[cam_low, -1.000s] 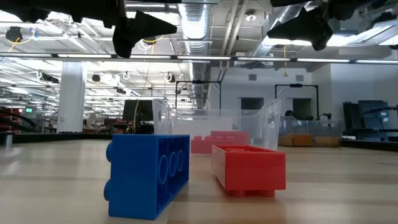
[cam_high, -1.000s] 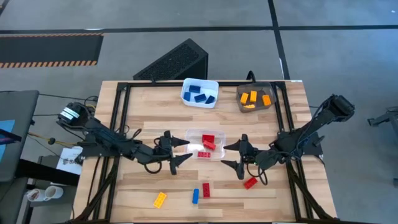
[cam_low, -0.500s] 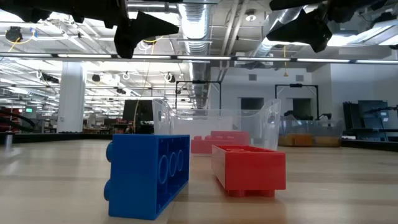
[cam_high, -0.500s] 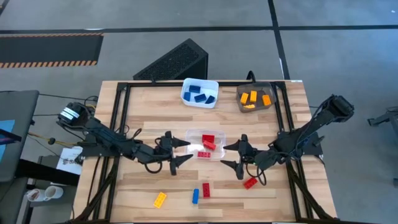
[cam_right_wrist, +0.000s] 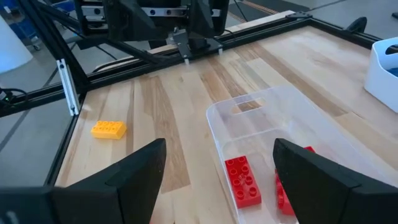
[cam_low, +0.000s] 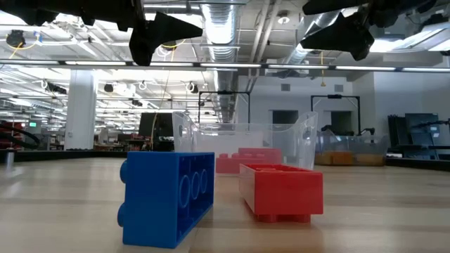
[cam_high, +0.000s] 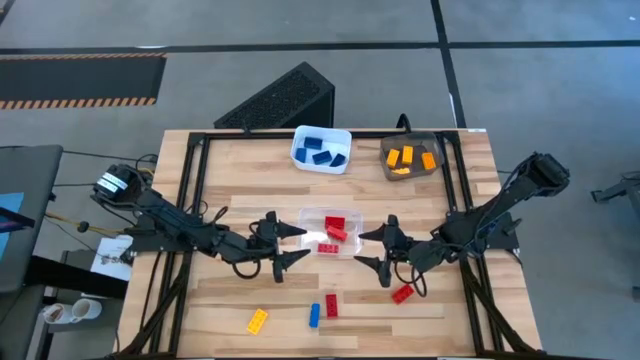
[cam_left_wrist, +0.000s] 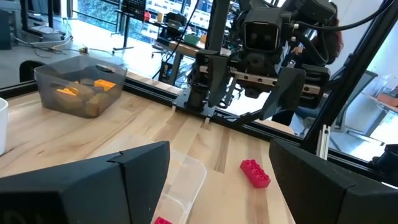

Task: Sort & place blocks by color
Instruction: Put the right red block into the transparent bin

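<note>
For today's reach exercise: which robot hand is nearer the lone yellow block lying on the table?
The left hand. It hovers just above and to the right of the yellow block in the high view; the right hand is farther, beyond the clear bin.

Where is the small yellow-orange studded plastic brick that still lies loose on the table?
In the high view the yellow-orange studded brick lies near the wooden table's front edge on the left side, left of the loose blue brick.
</note>
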{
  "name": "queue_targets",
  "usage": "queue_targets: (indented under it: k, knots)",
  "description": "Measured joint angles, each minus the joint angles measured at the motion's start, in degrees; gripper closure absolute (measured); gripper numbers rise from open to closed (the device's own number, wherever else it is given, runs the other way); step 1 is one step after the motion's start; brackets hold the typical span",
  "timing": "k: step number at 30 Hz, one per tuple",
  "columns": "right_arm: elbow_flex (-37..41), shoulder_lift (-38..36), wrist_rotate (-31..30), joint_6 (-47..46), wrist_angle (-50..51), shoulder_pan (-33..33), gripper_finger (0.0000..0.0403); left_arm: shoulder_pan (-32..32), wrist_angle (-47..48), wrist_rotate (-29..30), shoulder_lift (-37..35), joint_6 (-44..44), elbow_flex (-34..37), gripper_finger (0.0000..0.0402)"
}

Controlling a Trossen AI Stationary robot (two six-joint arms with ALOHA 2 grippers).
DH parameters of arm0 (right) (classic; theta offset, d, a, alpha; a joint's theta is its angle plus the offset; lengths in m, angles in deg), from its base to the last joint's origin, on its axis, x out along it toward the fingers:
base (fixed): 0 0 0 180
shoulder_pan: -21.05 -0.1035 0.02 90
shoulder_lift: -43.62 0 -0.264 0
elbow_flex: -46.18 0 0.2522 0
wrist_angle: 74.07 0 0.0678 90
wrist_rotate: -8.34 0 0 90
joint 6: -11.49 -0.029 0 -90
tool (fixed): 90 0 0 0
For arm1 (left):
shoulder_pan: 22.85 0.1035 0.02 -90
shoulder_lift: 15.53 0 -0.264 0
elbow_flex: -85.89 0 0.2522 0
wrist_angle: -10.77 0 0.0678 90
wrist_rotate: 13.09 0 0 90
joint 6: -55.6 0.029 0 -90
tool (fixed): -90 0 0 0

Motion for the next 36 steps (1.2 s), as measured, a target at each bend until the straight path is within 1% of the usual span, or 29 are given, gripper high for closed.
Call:
queue_targets:
  k: [3,6,9,12,15,17,20,24,28,31,36]
  knots:
    - [0.0,0.0,-0.18,-0.18,0.36,0.0,0.0085,0.0,0.0,0.0,0.0,-0.33,0.0,0.0139]
    - [0.0,0.0,-0.47,-4.22,3.17,0.37,0.0085,0.0,0.02,0.02,0.0,-0.43,0.0,0.0139]
    - [0.0,0.37,1.81,-7.23,6.53,0.79,0.0085,0.0,0.02,0.04,0.0,-0.42,0.0,0.0139]
    - [0.0,2.04,6.5,-6.16,7.01,0.68,0.0085,0.0,0.04,0.07,-0.02,-0.42,0.0,0.0139]
    - [-0.91,1.53,16.67,-4.01,8.51,-0.12,0.0085,0.0,0.12,0.06,-0.02,-0.46,0.0,0.0139]
    - [-1.66,0.57,20.35,-3.69,10.8,-1.28,0.0085,0.0,0.28,0.02,-0.03,-0.47,0.0,0.0139]
    - [-2.67,0.34,20.8,-1.99,13.19,-3.14,0.0085,0.0,1.29,0.44,-0.04,-1.01,0.0,0.0139]
    - [-2.56,0.44,21.23,3.55,23.83,-5.49,0.0085,0.0,1.46,0.39,-0.04,-2.35,-0.02,0.0139]
    - [-2.51,0.42,25.79,3.64,33.27,-6.66,0.0085,0.0,1.49,0.15,-0.04,-3.46,-0.02,0.0139]
    - [-2.54,0.8,27.11,2.82,34.28,-8.56,0.0085,0.0,1.69,0.13,-0.04,-3.5,-0.02,0.0139]
    - [-2.51,3.85,28.35,2.26,34.01,-11.83,0.0085,0.0,2.1,0.06,-0.04,-3.6,-0.02,0.0139]
